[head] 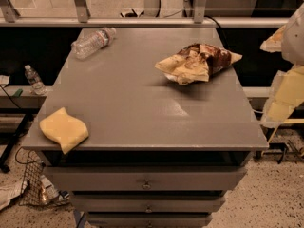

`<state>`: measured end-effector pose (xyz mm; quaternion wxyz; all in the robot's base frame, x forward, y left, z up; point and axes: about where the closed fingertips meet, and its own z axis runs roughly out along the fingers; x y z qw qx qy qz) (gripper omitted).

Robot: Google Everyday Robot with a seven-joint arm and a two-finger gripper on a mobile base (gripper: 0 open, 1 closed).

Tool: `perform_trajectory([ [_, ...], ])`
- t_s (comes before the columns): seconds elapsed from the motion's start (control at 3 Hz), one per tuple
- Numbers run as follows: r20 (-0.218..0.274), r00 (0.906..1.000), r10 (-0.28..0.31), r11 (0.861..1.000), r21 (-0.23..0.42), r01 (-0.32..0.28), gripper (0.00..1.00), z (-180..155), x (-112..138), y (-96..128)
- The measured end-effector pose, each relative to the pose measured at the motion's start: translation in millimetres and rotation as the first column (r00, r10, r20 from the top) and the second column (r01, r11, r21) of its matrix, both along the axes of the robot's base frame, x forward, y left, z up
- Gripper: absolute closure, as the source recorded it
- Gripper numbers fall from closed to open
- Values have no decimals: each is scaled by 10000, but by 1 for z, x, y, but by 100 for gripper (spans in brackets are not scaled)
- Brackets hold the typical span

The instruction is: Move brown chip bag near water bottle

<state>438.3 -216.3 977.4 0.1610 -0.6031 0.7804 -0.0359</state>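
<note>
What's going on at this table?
Nothing here is being touched right now. The wrinkly brown and tan foil chip bag lies at the far right of the grey cabinet top, well apart from the clear ribbed plastic water bottle lying on its side at the far left corner. The robot's pale pincer hangs beyond the top's right edge, clear of the bag. A yellow wavy-edged sponge sits at the near left corner.

Tabletop (142, 113) — water bottle (92, 42), chip bag (199, 63), sponge (63, 129) — gripper (284, 96) right.

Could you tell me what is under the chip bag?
Grey tabletop and the chip bag's shadow; anything directly beneath is covered. The gripper sits beyond the right edge.
</note>
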Motion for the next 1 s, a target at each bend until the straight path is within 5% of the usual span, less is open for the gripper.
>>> perform_trajectory([
  [0.33,2,10000,0,10000,0,0,0,0,0,0],
  [0.67,365,9949,940,9950,298,-951,0,-6,36,29],
  [1.0,955,9713,2177,9744,356,-2219,0,-15,87,70],
])
